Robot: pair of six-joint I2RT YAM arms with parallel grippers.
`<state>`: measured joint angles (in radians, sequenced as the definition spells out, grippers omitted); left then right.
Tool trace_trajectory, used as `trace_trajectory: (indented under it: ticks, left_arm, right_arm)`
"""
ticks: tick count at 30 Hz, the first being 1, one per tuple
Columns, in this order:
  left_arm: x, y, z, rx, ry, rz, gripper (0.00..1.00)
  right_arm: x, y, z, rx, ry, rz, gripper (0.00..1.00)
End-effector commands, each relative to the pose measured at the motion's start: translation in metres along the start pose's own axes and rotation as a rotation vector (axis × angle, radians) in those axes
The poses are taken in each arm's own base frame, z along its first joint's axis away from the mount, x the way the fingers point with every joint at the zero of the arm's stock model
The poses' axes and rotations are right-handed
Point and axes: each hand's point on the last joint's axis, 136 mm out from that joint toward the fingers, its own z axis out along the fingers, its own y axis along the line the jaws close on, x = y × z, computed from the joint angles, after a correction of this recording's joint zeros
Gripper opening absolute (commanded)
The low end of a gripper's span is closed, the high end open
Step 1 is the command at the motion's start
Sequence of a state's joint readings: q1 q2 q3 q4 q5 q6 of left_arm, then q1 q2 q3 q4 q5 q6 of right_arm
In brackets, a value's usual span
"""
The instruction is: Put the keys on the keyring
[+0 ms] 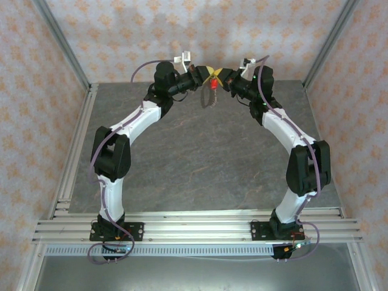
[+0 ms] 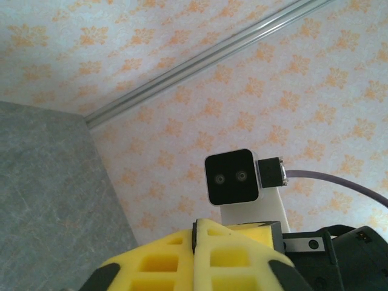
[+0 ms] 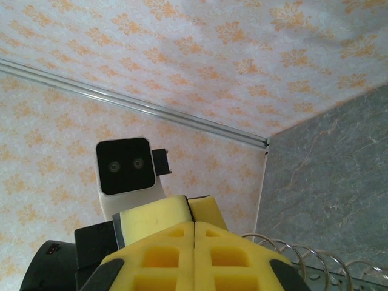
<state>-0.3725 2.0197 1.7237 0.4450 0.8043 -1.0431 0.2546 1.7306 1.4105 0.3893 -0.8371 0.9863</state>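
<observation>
- Above the far edge of the table (image 1: 200,157), about mid-width, the left tool (image 1: 207,74) and right tool (image 1: 225,76) meet tip to tip, raised off the surface.
- Just below that meeting point hangs the red key (image 1: 213,84). The keyring (image 1: 210,101) dangles under it as a springy loop of coiled wire, clear of the table.
- Left tool: yellow foam fingers (image 2: 157,264) pressed together in the left wrist view, seam closed, nothing visible between them.
- Right tool: fingers (image 3: 236,260) likewise pressed together.
- Which tool pinches the coil or the key: cannot tell, too small from above.
- Whether the key is already threaded or just held against the coil: cannot tell.
- Risk: both tools crowd one spot, so a small sideways nudge could knock the tips together and shake the load loose.
- Risk: the coil is thin and springy and the foam is soft. If one tool lets go before the other has a firm pinch, key and coil likely drop to the far edge.
- Risk: the key is tiny against the tools and its hole is probably hidden by foam. Threading would go blind and be easy to miss.
- Risk: the swinging loop could snag a fingertip.
- Surface: grey marbled table, matte. Aluminium rails (image 1: 194,225) along the near edge carry the arm bases.
- Room: orange floral wallpaper (image 1: 182,30) on three sides, metal frame posts (image 1: 60,45) at the far corners.
</observation>
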Motion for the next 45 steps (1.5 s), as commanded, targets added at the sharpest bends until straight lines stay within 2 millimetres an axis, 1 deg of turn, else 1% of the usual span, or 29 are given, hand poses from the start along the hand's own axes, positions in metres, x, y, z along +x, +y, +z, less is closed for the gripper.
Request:
trace_trajectory:
  ticks: [1,6,10,14,16,18,21,25,28,35,40,45]
  left_arm:
    - [0.025,-0.024,0.0,0.028,0.081,0.027,0.0]
    - [0.025,-0.021,0.003,0.028,0.081,0.017,0.0]
    - [0.019,-0.02,0.005,0.046,0.043,-0.007,0.0]
    - [0.011,-0.022,0.004,0.065,-0.002,-0.024,0.0]
    - [0.005,-0.025,0.001,0.085,-0.032,-0.033,0.0]
    - [0.0,-0.026,-0.002,0.095,-0.049,-0.042,0.0]
    - [-0.002,-0.026,-0.004,0.096,-0.064,-0.048,0.0]
    - [-0.005,-0.029,-0.005,0.113,-0.078,-0.061,0.0]
    - [-0.007,-0.033,-0.006,0.126,-0.087,-0.07,0.0]
    - [-0.01,-0.041,-0.01,0.129,-0.1,-0.075,0.0]
    - [-0.01,-0.042,-0.01,0.126,-0.1,-0.079,0.0]
    - [-0.012,-0.043,-0.009,0.132,-0.103,-0.085,0.0]
  right_arm:
    - [-0.005,0.043,-0.008,-0.09,-0.039,-0.079,0.0]
    - [-0.005,0.045,-0.008,-0.102,-0.037,-0.076,0.0]
    - [-0.007,0.046,-0.008,-0.1,-0.046,-0.076,0.01]
    - [-0.014,0.046,-0.014,-0.087,-0.083,-0.077,0.25]
    - [-0.022,0.044,-0.021,-0.08,-0.118,-0.073,0.31]
    - [-0.029,0.043,-0.031,-0.08,-0.15,-0.069,0.34]
    - [-0.034,0.037,-0.046,-0.074,-0.195,-0.07,0.35]
    - [-0.028,0.029,-0.055,-0.062,-0.197,-0.104,0.37]
    - [-0.018,0.02,-0.058,-0.064,-0.179,-0.147,0.37]
    - [0.001,0.018,-0.06,-0.133,-0.123,-0.247,0.39]
    - [0.009,0.023,-0.061,-0.189,-0.096,-0.286,0.39]
    - [0.012,0.026,-0.057,-0.207,-0.074,-0.302,0.4]
